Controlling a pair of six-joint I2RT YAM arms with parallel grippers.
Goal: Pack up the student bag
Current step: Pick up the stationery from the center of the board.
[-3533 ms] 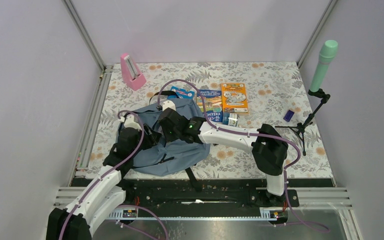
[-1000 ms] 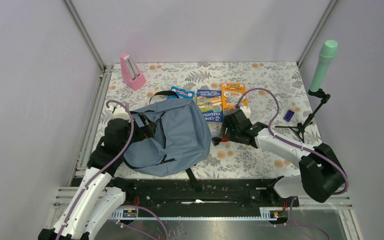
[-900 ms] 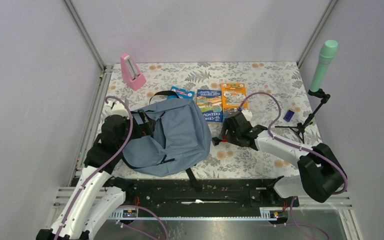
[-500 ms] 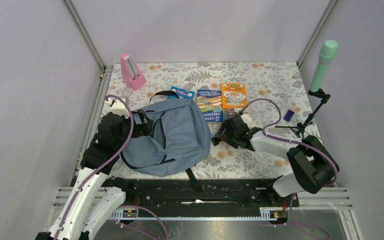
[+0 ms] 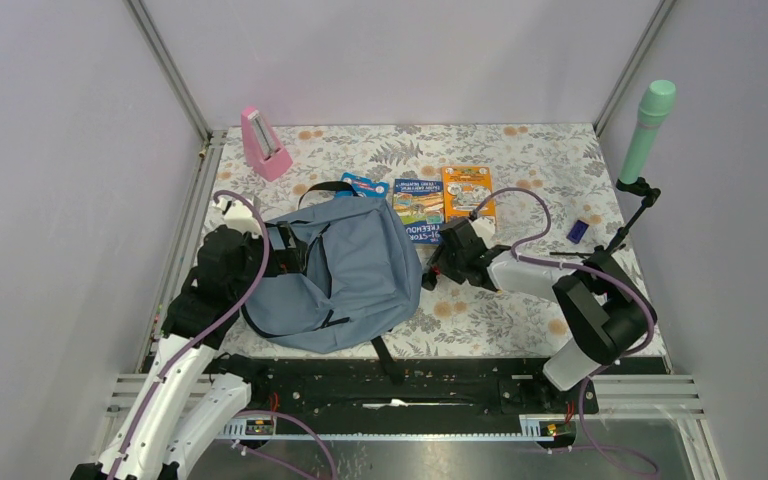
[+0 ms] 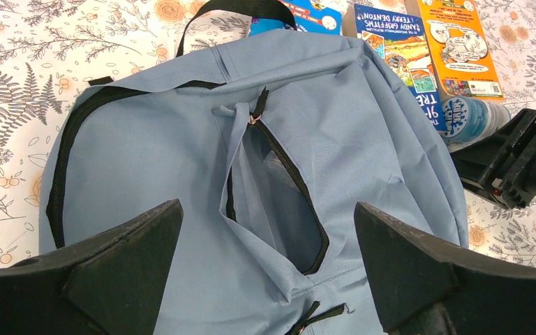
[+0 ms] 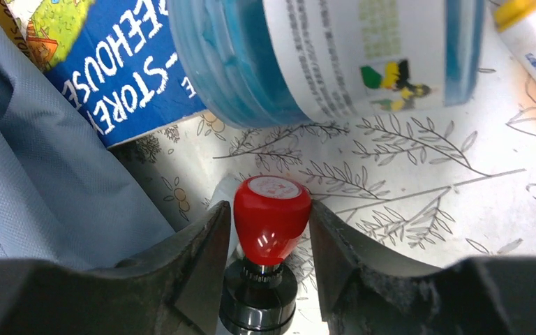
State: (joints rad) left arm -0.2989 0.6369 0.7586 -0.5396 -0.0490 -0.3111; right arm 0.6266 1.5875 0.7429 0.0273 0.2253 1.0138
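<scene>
Though obscure from above, right hand [image 7: 271, 218] grips red knob [image 7: 269, 208].

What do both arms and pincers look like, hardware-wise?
They match. The left arm and right arm have white link shells with chunky black joint housings. A purple cable loops loosely along each arm. The left pincer and right pincer are matte black, each with two broad wedge-shaped fingers. No legible markings show.

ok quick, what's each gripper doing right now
left gripper: open, empty, over the student bag
right gripper: fingers closed on a small red-capped object
</scene>
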